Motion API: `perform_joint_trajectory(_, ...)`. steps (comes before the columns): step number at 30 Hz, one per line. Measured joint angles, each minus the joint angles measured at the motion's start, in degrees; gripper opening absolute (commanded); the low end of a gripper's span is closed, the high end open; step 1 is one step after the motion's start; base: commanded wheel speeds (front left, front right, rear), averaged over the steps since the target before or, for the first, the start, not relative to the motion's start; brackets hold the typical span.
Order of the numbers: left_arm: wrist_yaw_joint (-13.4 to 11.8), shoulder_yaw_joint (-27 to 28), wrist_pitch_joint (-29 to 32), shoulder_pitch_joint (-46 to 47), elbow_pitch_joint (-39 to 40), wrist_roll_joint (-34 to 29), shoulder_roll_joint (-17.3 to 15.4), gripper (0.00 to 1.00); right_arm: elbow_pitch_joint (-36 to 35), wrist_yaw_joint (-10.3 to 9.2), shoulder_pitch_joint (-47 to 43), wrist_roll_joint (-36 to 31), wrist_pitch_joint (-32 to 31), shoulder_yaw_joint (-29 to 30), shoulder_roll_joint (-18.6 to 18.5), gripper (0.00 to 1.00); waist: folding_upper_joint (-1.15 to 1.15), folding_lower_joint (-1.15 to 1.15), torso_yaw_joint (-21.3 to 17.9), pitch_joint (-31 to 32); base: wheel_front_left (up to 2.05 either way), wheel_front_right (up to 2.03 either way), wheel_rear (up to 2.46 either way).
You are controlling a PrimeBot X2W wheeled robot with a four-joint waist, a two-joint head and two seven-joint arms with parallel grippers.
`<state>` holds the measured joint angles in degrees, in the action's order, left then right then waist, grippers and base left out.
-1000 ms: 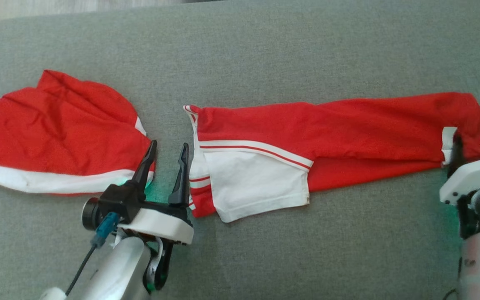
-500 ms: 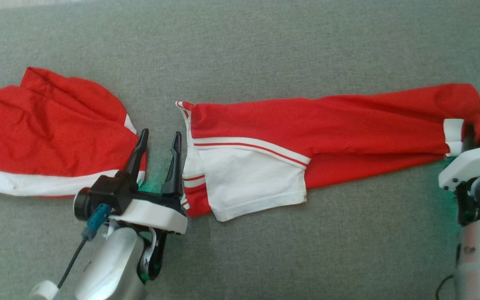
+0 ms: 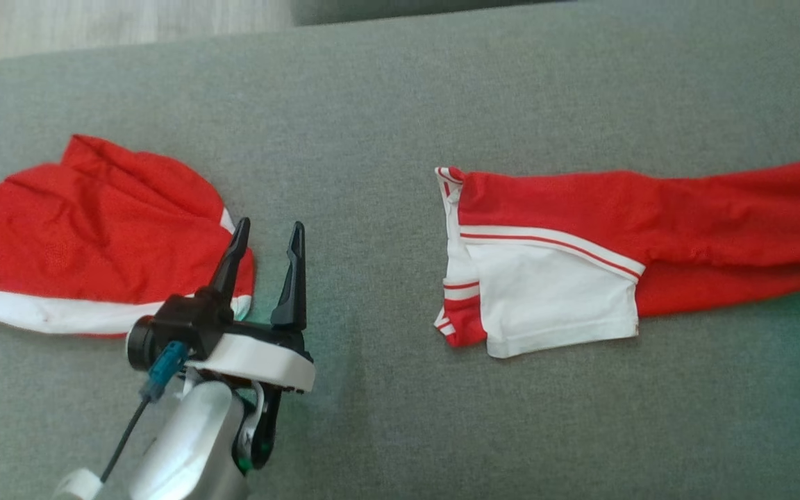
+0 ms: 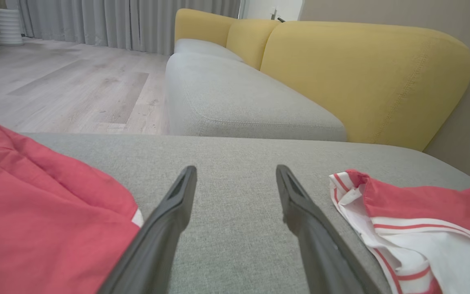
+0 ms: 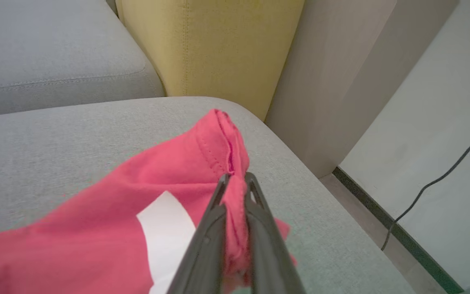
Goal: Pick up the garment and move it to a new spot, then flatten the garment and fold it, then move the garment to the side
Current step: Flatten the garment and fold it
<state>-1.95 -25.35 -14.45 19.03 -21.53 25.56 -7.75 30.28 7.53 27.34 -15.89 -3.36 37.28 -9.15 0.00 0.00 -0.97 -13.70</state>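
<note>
Two red cloths lie on the grey cushion (image 3: 400, 104).

Head view: the garment (image 3: 615, 236) is long, red with a white panel and stripes. It lies flat at right and runs off the right edge. The second red cloth (image 3: 87, 236) is bunched at left. The left pincer (image 3: 264, 243) sits between them, fingers apart and empty, just beside the second cloth's edge and well apart from the garment.

Left wrist view: bare cushion between the fingers, garment's striped end to the right, second cloth to the left, yellow backrest (image 4: 361, 77) beyond.

Right wrist view: the right pincer (image 5: 235, 183) is clamped on a bunched red hem of the garment, near the cushion's right edge. A cable (image 5: 422, 190) hangs in front of the wall past it.

Judgement: thin, light, limp fabric that will drag and stretch rather than lift as one piece. The hem grip looks sound, and the second hold should be the striped left end. The second cloth is easy to snag by mistake.
</note>
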Motion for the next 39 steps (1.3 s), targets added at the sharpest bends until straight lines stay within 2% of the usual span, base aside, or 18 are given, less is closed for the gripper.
perform_joint_trajectory(6,0.00,0.03,0.00,-0.90,-0.73,0.00,0.82,1.00,-0.21,0.00,0.00,0.57,-0.18,-4.59,2.76,0.00,0.00,0.00,0.57,2.88,0.00,0.00,0.00)
perform_joint_trajectory(13,-0.07,0.02,0.00,-3.33,-1.07,0.01,1.10,1.00,-6.04,0.00,-1.56,6.27,-2.99,-17.82,6.09,0.00,0.00,0.00,1.04,6.81,0.00,0.00,0.00)
perform_joint_trajectory(22,-0.55,-0.12,0.02,-4.14,-1.24,0.09,1.09,1.00,-9.18,0.00,-7.05,25.88,-4.67,-39.42,6.15,0.00,0.00,-0.01,2.18,10.01,0.00,0.00,0.00)
perform_joint_trajectory(32,-0.62,-0.55,0.27,-4.26,-0.67,0.10,0.88,1.00,-1.89,0.00,-8.16,33.52,0.20,-52.91,6.04,0.00,0.00,0.00,4.00,9.45,0.00,0.00,0.00)
perform_joint_trajectory(39,-0.85,-0.69,0.33,-4.26,-0.40,0.11,0.85,1.00,3.83,0.00,-7.99,36.07,3.19,-57.60,6.02,0.00,0.00,0.00,4.95,9.04,0.00,0.00,0.00)
